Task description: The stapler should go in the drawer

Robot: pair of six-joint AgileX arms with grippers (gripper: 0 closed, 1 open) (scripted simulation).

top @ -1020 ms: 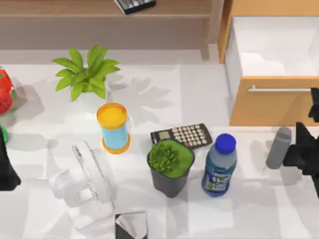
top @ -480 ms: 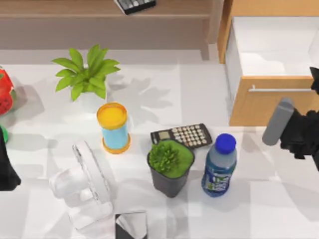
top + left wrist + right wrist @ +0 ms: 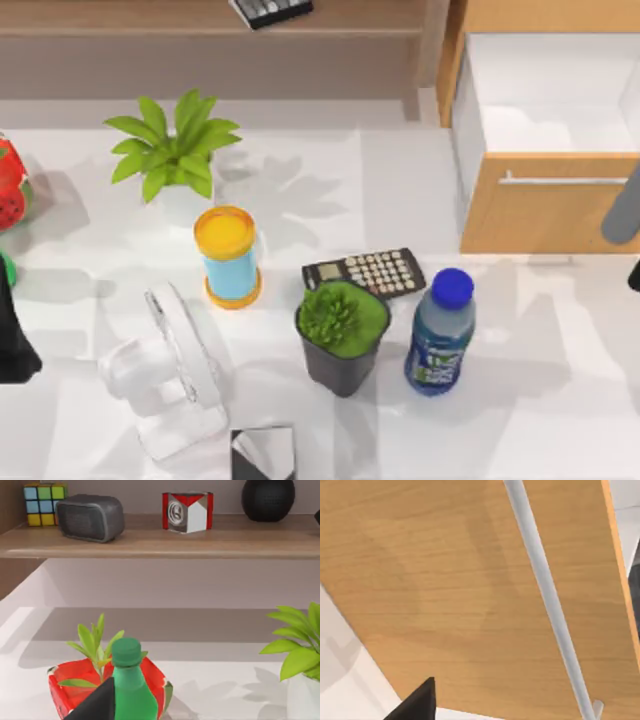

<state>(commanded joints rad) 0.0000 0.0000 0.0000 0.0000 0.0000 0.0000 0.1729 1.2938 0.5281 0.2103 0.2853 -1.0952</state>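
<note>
The stapler (image 3: 622, 214) is a grey bar at the top view's right edge, lifted off the table and overlapping the right end of the drawer front. My right gripper (image 3: 634, 276) shows as a black sliver just below it, shut on the stapler. The drawer (image 3: 545, 205) is pulled open at the back right, with a light wooden front, a silver bar handle (image 3: 560, 180) and a white inside (image 3: 545, 95). In the right wrist view the wooden drawer front (image 3: 460, 590) and its handle (image 3: 545, 595) are very close. My left gripper (image 3: 12, 340) is parked at the table's left edge.
A blue-capped bottle (image 3: 441, 331), a dark pot of greenery (image 3: 341, 335) and a calculator (image 3: 365, 272) stand left of the drawer. Further left are a yellow-topped cylinder (image 3: 229, 256), a white fan (image 3: 170, 370) and a leafy plant (image 3: 172, 150). A green bottle (image 3: 128, 685) is close to the left wrist.
The right gripper has raised the stapler off the table and carried it right and back, from beside the blue-capped bottle to the drawer front's right end. The left arm stayed still.
</note>
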